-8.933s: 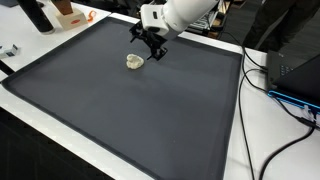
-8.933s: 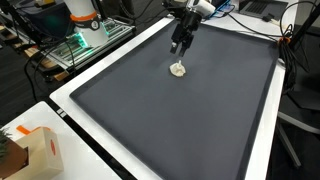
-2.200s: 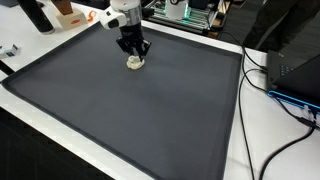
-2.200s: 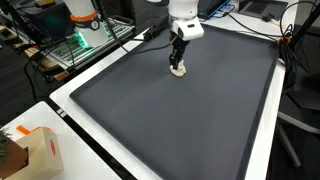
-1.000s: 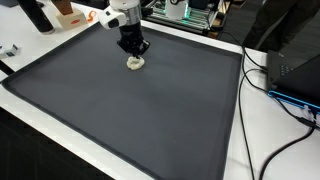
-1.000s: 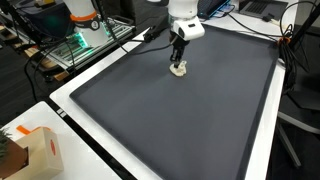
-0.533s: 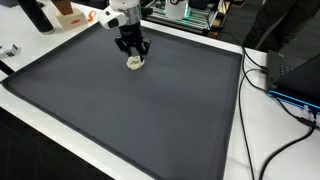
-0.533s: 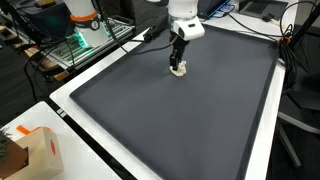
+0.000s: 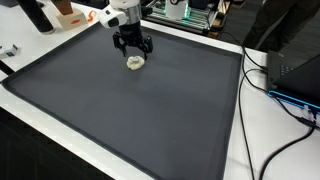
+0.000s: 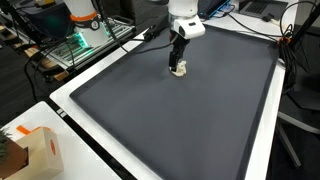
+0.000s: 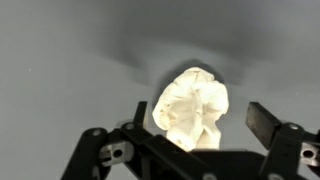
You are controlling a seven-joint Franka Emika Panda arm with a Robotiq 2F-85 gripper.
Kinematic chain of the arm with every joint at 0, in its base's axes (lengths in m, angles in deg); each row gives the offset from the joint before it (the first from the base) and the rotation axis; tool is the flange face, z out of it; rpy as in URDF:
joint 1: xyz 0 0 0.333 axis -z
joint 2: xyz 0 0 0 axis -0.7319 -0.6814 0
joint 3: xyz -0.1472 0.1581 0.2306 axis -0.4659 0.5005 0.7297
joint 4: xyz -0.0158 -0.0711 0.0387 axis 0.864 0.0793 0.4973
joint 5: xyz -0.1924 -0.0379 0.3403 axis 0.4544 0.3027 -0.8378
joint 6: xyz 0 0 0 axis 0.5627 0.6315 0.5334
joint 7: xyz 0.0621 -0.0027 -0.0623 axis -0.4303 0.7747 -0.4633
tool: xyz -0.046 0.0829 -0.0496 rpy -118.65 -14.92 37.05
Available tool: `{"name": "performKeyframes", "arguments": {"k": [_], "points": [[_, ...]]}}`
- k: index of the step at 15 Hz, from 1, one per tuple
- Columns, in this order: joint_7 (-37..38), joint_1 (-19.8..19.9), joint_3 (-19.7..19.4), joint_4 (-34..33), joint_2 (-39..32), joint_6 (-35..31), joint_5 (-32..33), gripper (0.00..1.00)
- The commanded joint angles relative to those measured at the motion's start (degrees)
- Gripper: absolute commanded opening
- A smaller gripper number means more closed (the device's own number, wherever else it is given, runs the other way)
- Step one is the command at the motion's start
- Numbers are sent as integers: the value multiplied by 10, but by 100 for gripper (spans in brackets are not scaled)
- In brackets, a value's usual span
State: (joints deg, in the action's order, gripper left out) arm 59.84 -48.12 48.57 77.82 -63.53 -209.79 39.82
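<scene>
The claw (image 9: 133, 50) is shown released: in the wrist view its two fingers (image 11: 262, 122) are spread wide and nothing is clamped between them. The crumpled white wad (image 11: 192, 108) is located directly below the claw, in line with the gap between the fingers, and is supported by the dark mat (image 9: 150, 120). In the wrist view one finger is seen just beside the edge of the wad, and whether contact is made there cannot be settled from that angle. The opposite finger is held clearly apart from the wad, with bare mat visible in the gap. In both exterior views the claw is pointed straight down, and the wad is seen just under the fingertips. The wad is pale, cream-white and irregularly folded. The white arm (image 10: 185, 20) is positioned immediately above the claw. The mat is spread out from beneath the claw on all sides and is bordered by a white table edge (image 10: 60, 105). A cardboard box (image 10: 30, 150) is placed well apart from the claw, beyond a corner of the mat. Cables (image 9: 260, 70) are routed off the mat, also well apart from the claw.
</scene>
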Motion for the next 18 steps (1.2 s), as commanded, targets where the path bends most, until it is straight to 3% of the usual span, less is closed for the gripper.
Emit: {"name": "performKeyframes", "arguments": {"k": [1, 9, 18], "points": [[24, -12, -6, 21, 37, 20, 32, 100], [53, -45, 7, 18, 142, 174, 120, 100], [42, -46, 28, 2, 217, 250, 98, 100]]}}
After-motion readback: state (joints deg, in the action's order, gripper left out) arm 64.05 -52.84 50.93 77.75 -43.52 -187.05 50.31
